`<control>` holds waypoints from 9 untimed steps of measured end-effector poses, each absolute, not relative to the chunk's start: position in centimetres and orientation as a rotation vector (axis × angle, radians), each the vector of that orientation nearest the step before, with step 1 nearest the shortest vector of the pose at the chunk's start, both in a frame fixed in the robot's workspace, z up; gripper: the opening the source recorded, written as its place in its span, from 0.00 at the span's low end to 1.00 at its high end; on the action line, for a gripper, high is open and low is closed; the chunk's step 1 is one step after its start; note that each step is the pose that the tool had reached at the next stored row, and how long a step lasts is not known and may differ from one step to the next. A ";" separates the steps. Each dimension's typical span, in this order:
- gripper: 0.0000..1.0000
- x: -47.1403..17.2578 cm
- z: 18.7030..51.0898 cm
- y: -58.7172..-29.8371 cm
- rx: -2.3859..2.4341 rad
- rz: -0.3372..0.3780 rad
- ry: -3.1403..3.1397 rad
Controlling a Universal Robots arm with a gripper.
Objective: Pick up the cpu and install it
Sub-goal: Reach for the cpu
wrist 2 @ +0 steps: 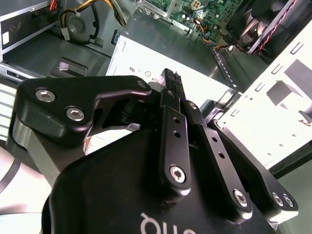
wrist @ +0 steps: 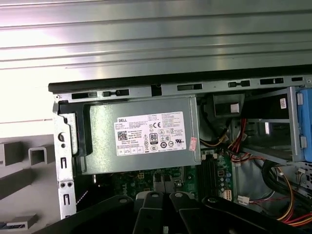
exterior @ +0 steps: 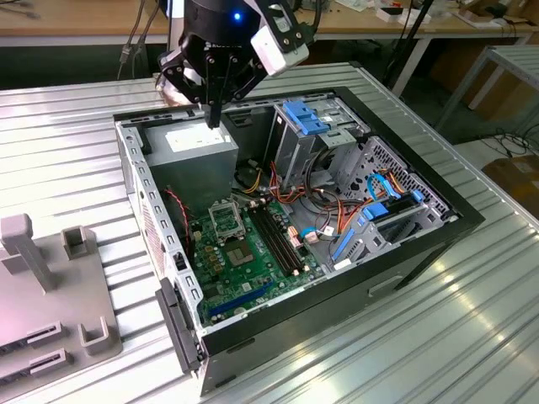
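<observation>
Bright overhead light, harsh glare on the ribbed metal table (exterior: 67,126), dimmer shade inside the case (exterior: 337,307).

A white printed label (wrist: 150,132) lies near the middle of the grey power supply (wrist: 97,151) face, its small print too fine to read; a red-and-white sticker (wrist: 193,143) sits at that face's edge; cut-off white letters (wrist 2: 163,225) mark the gripper (wrist 2: 171,80) body.

A ribbed silver metal table (exterior: 472,320) spreads across the foreground, with bright white glare toward the exterior view's left. Behind it stand wooden-topped benches (exterior: 76,18) with hanging cables (exterior: 135,42); a metal-legged side table (exterior: 514,63) stands on grey floor (exterior: 480,156)
</observation>
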State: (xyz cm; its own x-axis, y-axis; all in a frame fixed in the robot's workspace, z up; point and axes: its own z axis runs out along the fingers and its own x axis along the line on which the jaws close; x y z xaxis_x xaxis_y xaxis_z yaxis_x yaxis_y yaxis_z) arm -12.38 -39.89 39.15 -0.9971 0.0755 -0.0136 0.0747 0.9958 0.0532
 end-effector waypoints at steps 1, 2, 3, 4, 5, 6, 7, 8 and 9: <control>0.11 -12.4 39.1 -39.9 0.117 0.085 3.124; 0.11 -12.5 39.0 -39.9 0.118 0.087 3.125; 0.11 -12.5 39.0 -39.9 0.118 0.087 3.126; 0.11 -12.5 39.0 -39.9 0.118 0.088 3.126; 0.11 -12.5 39.0 -39.9 0.118 0.088 3.126; 0.11 -12.6 39.0 -39.9 0.118 0.088 3.126; 0.11 -12.6 39.0 -39.9 0.118 0.091 3.129; 0.11 -12.7 38.9 -39.9 0.118 0.094 3.131; 0.11 -12.7 38.9 -39.9 0.118 0.095 3.132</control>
State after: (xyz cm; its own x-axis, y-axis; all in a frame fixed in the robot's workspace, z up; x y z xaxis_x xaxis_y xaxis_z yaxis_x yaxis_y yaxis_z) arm -12.67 -39.89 38.88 -0.9971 0.0755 -0.0040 0.0751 0.9953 0.0605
